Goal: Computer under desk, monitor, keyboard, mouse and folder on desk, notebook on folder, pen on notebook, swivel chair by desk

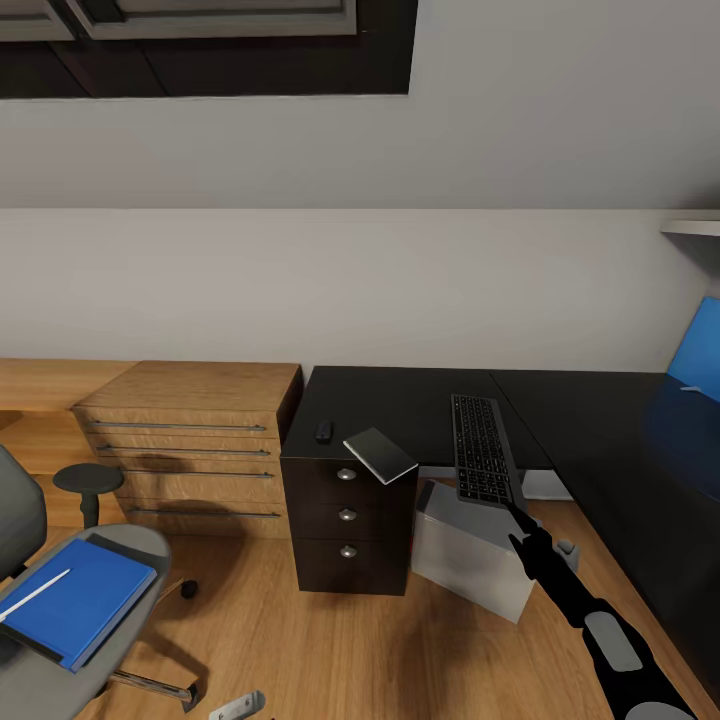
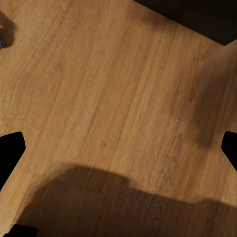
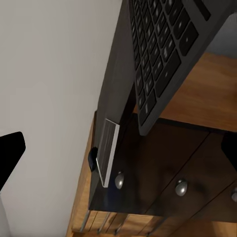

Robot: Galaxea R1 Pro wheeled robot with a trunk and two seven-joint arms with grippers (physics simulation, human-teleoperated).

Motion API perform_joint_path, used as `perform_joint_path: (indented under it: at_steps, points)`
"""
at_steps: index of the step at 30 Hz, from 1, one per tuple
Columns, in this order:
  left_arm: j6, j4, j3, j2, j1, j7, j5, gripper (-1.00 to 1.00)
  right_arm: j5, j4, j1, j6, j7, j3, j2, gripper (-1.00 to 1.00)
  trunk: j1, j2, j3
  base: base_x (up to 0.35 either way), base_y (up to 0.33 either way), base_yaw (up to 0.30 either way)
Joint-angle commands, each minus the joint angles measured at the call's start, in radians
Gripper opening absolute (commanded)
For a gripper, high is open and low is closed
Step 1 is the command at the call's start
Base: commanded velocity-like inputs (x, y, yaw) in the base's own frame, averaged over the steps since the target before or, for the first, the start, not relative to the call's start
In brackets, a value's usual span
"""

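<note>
Keyboard [image 1: 484,450], slim and black, is laid on the glossy black bench [image 1: 400,400], its near end overhanging, right tool [image 1: 517,517] at that end, grip unclear. Small black mouse [image 1: 323,431] and dark-grey notebook [image 1: 380,455] are up too. Bright blue folder [image 1: 75,600] with white pen [image 1: 35,594] is left on the grey swivel chair [image 1: 60,620]. Left tool's fingers [image 2: 10,148] are spread wide over floor.

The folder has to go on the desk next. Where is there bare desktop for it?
Bare desk top lies between the notebook and the keyboard, and on the wing right of the keyboard. The corner over the drawers is crowded by the mouse and notebook.
</note>
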Motion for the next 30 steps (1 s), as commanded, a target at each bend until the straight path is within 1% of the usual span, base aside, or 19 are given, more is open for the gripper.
perform_joint_path:
  at_steps: [1, 5, 9, 13, 18, 23, 30]
  points:
    - [0.0, 0.0, 0.003, -0.001, 0.0, -0.002, 0.01, 1.0, -0.007, 0.001, -0.001, 0.008, 0.0, -0.002, 0.0, 1.0, 0.0, 0.0, -0.001, 0.0, 0.0, 0.0]
    - [0.0, 0.001, 0.003, -0.001, -0.001, -0.002, 0.01, 1.0, -0.007, 0.001, -0.001, 0.008, -0.012, -0.002, 0.001, 1.0, 0.0, 0.0, -0.001, 0.0, 0.0, 0.0]
    - [0.0, 0.006, 0.002, -0.001, -0.001, -0.002, 0.01, 1.0, -0.008, 0.002, -0.001, 0.013, -0.038, -0.002, 0.002, 1.0, 0.0, 0.0, -0.001, 0.0, 0.0, 0.0]
    - [0.0, 0.016, 0.001, -0.001, -0.001, -0.002, 0.009, 1.0, -0.016, 0.01, -0.001, 0.019, -0.055, -0.002, 0.009, 1.0, 0.0, 0.0, -0.001, 0.0, 0.0, 0.0]
    - [0.0, 0.022, 0.0, -0.001, -0.001, -0.002, 0.009, 1.0, -0.053, 0.016, -0.001, 0.02, -0.064, -0.002, 0.024, 1.0, 0.0, 0.0, -0.001, 0.0, 0.0, 0.0]
    - [0.0, 0.024, 0.0, -0.001, -0.001, -0.002, 0.009, 1.0, -0.099, 0.019, -0.001, 0.021, -0.07, -0.002, 0.029, 1.0, 0.0, 0.0, -0.001, 0.0, 0.0, 0.0]
    - [0.0, 0.024, 0.0, -0.001, -0.001, -0.002, 0.009, 1.0, -0.125, 0.021, -0.001, 0.019, -0.099, -0.002, 0.032, 1.0, 0.0, 0.0, -0.001, 0.0, 0.0, 0.0]
